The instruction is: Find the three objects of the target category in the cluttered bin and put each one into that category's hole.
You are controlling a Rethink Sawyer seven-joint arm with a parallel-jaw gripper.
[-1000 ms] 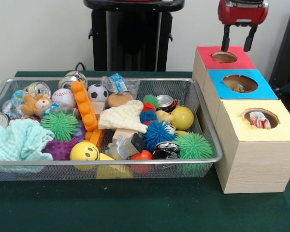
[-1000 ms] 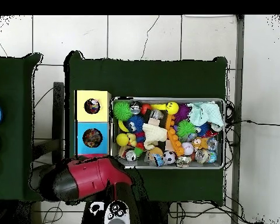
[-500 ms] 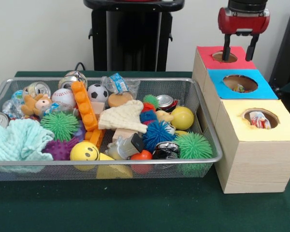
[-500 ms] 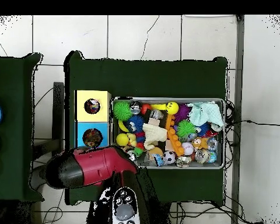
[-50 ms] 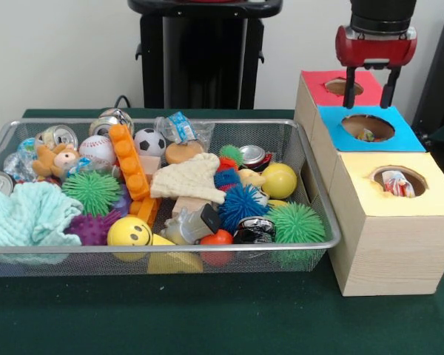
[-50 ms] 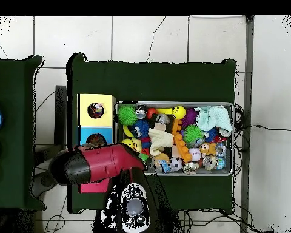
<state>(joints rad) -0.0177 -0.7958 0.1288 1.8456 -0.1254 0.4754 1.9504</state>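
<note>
I see the bin point(image 5: 320, 222), a wire mesh tray on the green counter point(image 5: 207, 318), packed with clutter: a smiley ball point(image 5: 129, 231) at the front rim, a green spiky ball point(image 5: 296, 223) at the front right corner, a blue spiky ball point(image 5: 243, 205) just behind it, a yellow ball point(image 5: 280, 180) near the right wall, a cream knit hat point(image 5: 189, 180) in the middle, an orange block strip point(image 5: 129, 171) left of it, a mint cloth point(image 5: 26, 214) at the left end, and a baseball point(image 5: 97, 148), soccer ball point(image 5: 149, 140) and several cans point(image 5: 58, 136) along the back. I cannot tell which category is the target. Just right of the bin stands a row of three wooden boxes touching end to end: the yellow box point(image 5: 429, 194) nearest the camera, the blue box point(image 5: 403, 135) in the middle, the red box point(image 5: 314, 89) at the back, each with a round hole on top. The yellow and blue holes show items inside. My pincer point(image 5: 370, 87) hangs over the seam between the red and blue boxes, released, its two fingers point(image 5: 351, 78) apart with nothing between them. From overhead, the red arm point(image 6: 99, 167) covers that end of the row.
</note>
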